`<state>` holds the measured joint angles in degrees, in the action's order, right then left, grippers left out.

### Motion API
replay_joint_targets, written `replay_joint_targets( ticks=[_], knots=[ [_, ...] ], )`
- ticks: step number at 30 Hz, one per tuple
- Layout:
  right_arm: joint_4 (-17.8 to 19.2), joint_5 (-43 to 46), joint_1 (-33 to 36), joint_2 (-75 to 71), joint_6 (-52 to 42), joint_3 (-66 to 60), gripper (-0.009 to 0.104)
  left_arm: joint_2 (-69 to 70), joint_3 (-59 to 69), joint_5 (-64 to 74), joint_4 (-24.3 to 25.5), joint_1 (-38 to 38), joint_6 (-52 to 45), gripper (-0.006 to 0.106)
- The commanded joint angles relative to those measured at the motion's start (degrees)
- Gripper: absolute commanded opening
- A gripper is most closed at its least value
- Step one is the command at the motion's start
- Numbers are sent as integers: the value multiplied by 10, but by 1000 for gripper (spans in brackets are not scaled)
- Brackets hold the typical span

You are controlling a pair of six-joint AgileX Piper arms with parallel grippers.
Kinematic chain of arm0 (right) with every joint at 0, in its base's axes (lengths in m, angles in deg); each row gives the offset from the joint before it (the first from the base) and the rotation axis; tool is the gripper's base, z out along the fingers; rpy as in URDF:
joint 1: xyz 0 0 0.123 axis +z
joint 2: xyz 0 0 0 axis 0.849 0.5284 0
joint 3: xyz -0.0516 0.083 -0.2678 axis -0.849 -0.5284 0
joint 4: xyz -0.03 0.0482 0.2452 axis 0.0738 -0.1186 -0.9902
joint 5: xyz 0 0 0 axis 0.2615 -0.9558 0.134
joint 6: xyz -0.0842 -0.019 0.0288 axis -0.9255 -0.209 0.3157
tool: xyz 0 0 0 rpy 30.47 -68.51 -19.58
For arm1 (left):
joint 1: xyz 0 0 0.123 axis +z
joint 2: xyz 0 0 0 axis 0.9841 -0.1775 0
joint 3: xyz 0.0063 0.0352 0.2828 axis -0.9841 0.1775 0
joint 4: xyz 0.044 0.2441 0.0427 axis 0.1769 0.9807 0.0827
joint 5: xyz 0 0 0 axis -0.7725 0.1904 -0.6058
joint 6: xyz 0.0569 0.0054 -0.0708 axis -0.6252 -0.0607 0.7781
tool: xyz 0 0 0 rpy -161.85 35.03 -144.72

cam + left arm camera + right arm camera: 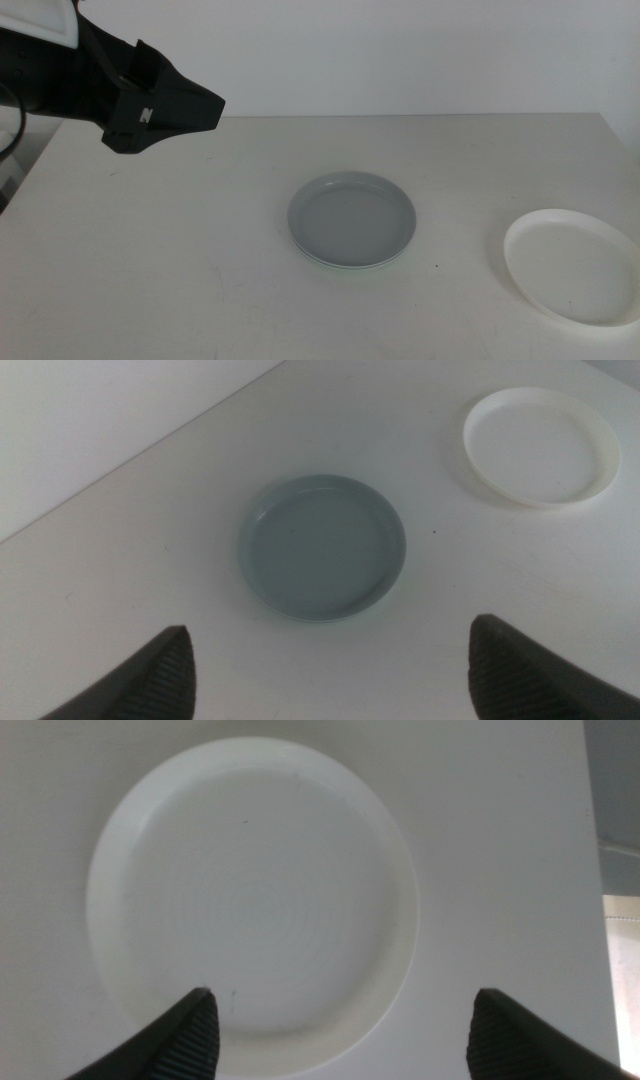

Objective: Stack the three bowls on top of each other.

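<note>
Progress: looks like one stacking step done, one left. Grey bowl sits mid-bench, with a paler, faintly green rim peeking out beneath its near edge, which I take to be the green bowl underneath; only a sliver shows, so colour is uncertain. White bowl lies alone toward the right edge of the bench, well apart from the pair. It still has to go on top.

Left claw: high over the bench's far left in the middle view, jaws spread wide, empty, looking down on the grey bowl. Right claw: not visible in the middle view; its wrist camera shows it hovering directly over the white bowl, jaws wide apart, holding nothing, not touching the rim.

Materials: all dishes shallow, round, plate-like, low upturned rims, flat floors. Grey one is smooth with a soft sheen; white one matte, likely plastic, a few tiny dark specks inside. Bench plain off-white, matte, lightly scuffed.
</note>
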<state>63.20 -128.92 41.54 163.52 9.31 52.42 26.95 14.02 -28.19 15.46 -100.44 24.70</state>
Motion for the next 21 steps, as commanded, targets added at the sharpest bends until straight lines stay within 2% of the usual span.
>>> replay_joint_targets(
  ticks=[1,11,16,21],
  knots=[
    [3,28,-10,8,-12,18,63,12,-13,-32,-13,0,7,105],
    [9,107,-27,116,-1,18,62,12,-13,-32,-13,0,7,105],
    [7,148,-27,147,-1,18,56,12,-13,-32,-13,0,7,105],
    [7,152,-27,176,-9,18,48,12,-13,-32,-13,0,7,105]
  ],
)
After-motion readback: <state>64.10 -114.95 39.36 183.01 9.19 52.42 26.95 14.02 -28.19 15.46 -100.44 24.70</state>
